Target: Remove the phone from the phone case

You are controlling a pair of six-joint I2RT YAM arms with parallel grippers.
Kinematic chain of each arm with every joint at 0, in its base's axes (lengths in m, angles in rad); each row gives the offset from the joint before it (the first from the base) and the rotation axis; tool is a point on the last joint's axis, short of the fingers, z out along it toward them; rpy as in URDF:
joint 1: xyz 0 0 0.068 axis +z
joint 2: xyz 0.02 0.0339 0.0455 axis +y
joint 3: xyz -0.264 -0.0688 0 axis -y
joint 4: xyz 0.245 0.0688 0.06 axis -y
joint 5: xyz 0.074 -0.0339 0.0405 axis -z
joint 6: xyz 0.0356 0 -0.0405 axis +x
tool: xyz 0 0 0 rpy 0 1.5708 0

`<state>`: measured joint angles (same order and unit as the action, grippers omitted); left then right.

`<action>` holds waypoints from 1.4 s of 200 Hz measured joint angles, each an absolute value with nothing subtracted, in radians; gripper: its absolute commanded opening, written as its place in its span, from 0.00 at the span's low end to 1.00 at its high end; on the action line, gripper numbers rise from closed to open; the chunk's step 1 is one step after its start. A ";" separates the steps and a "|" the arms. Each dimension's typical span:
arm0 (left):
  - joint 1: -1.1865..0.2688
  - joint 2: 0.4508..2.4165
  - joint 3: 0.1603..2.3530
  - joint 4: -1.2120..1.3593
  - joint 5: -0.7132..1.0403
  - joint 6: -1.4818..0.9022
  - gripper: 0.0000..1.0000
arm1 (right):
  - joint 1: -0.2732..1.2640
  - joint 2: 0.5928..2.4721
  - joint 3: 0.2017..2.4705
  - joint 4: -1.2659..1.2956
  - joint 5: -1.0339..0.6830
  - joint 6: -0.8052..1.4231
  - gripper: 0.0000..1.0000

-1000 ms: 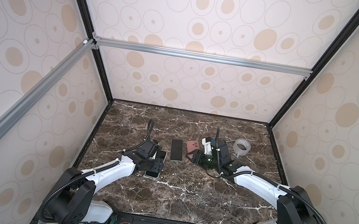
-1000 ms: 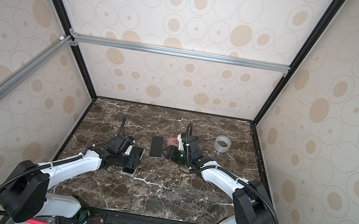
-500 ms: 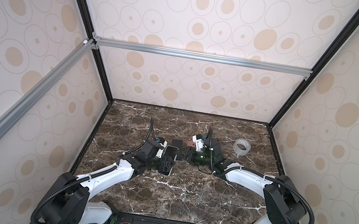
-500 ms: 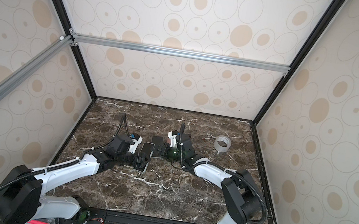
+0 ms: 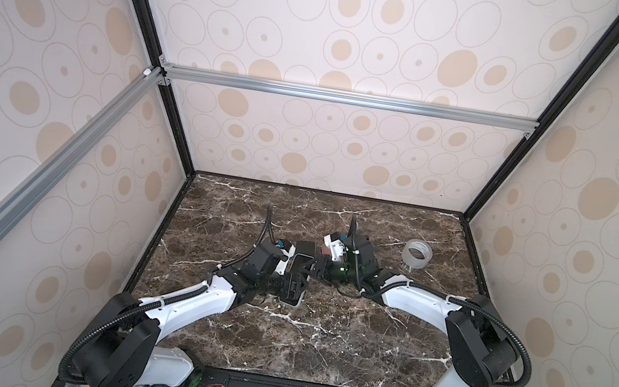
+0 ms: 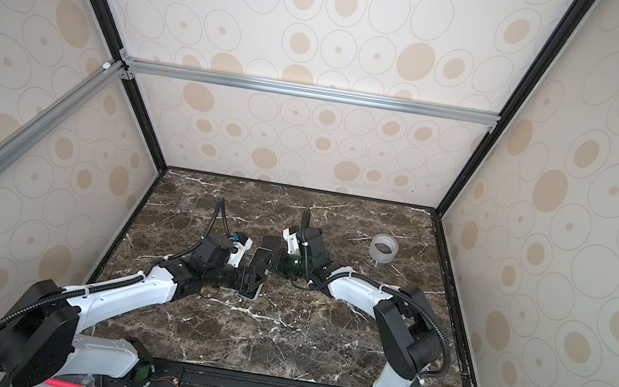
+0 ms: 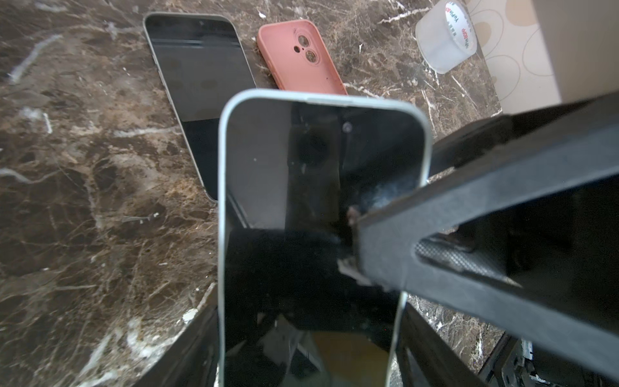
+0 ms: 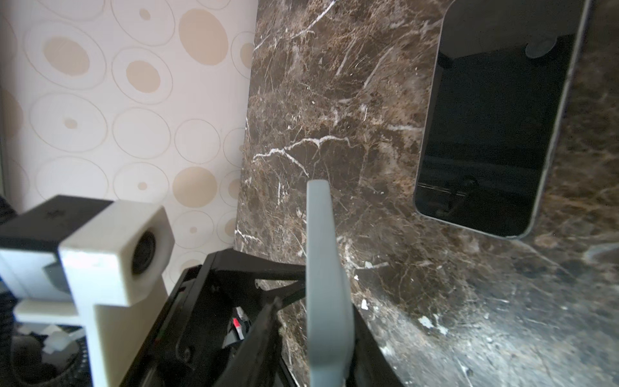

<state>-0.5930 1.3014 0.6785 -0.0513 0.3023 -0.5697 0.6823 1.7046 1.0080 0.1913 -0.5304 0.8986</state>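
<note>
1. Your left gripper (image 5: pixel 293 286) is closed across the width of the phone (image 7: pixel 318 201), which sits in its pale blue phone case (image 7: pixel 221 201). It holds the near half, just left of the middle of the table (image 5: pixel 316 351). Gripping the long sides leaves the screen and the far end free for the other arm.
2. The screen faces the left wrist camera and the far end is raised. You cannot tell whether the near end touches the marble.
3. Your right gripper (image 5: pixel 313 271) is at the far right corner of the phone. One finger (image 7: pixel 435 217) lies across the screen, and the right wrist view shows the case edge-on between the two fingers. The jaws stand narrow, one on either face, but you cannot tell whether they have actually clamped.
4. This looks like the set-up for the peel. One arm anchors the phone while the other works a corner, where the lip of the case should bend off most easily.
5. Watch the left grip, because squeezing the case walls may pin the phone inside.
6. A second phone (image 7: pixel 201 83) and a pink case (image 7: pixel 299 57) lie flat just beyond the held phone. The tape roll (image 5: pixel 417 253) sits well apart at the far right, out of the way.
</note>
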 measured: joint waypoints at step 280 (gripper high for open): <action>-0.461 1.252 0.724 0.749 0.760 -0.834 0.73 | 0.353 1.347 1.187 -0.134 -0.857 0.619 0.00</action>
